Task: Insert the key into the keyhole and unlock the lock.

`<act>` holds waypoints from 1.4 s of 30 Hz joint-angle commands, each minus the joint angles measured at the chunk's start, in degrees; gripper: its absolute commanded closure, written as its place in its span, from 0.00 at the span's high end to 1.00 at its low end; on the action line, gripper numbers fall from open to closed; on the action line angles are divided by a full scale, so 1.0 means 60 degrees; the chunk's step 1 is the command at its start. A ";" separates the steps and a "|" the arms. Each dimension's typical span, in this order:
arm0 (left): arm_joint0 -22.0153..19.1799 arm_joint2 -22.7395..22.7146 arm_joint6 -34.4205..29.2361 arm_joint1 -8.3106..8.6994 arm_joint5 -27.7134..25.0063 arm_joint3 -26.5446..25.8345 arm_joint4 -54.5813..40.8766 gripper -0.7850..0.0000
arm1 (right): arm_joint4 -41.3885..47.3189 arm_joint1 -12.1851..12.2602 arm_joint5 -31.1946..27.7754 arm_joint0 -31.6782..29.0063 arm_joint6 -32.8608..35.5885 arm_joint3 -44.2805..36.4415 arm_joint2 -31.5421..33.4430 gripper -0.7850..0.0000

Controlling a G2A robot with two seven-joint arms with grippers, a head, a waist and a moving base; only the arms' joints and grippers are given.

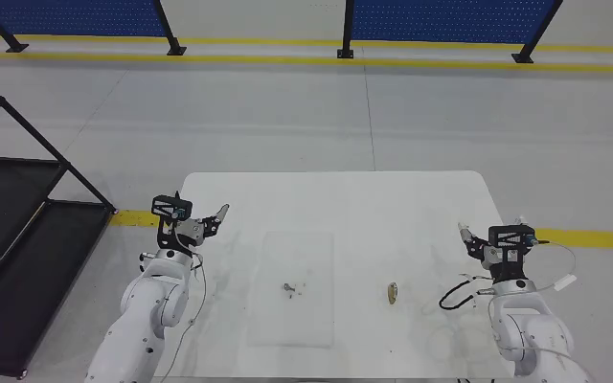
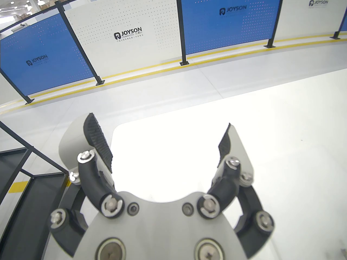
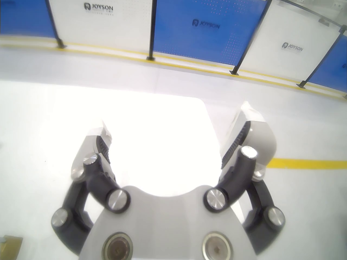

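A small brass lock (image 1: 392, 291) lies on the white table (image 1: 402, 206), right of centre. The key (image 1: 290, 287), a small dark metal piece, rests on a clear mat (image 1: 292, 316) near the table's middle. My left gripper (image 1: 203, 215) hovers at the table's left edge, well left of the key; in the left wrist view it (image 2: 160, 125) is open with nothing between the fingers. My right gripper (image 1: 488, 232) stands near the right edge, right of the lock; in the right wrist view it (image 3: 176, 120) is open too. A brass-coloured corner (image 3: 9, 244) shows at that view's edge.
A black cable (image 1: 458, 295) loops on the table beside the right arm. A black metal rack (image 1: 43, 220) stands on the floor left of the table. Blue and white fence panels (image 1: 431, 19) line the far side beyond yellow floor tape.
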 commanded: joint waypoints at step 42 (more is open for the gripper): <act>-0.2210 0.0875 -1.2412 0.0335 0.0311 -0.1291 -0.7808 1.00 | 0.0000 0.0000 0.0000 0.0000 0.0000 0.0000 0.0000 1.00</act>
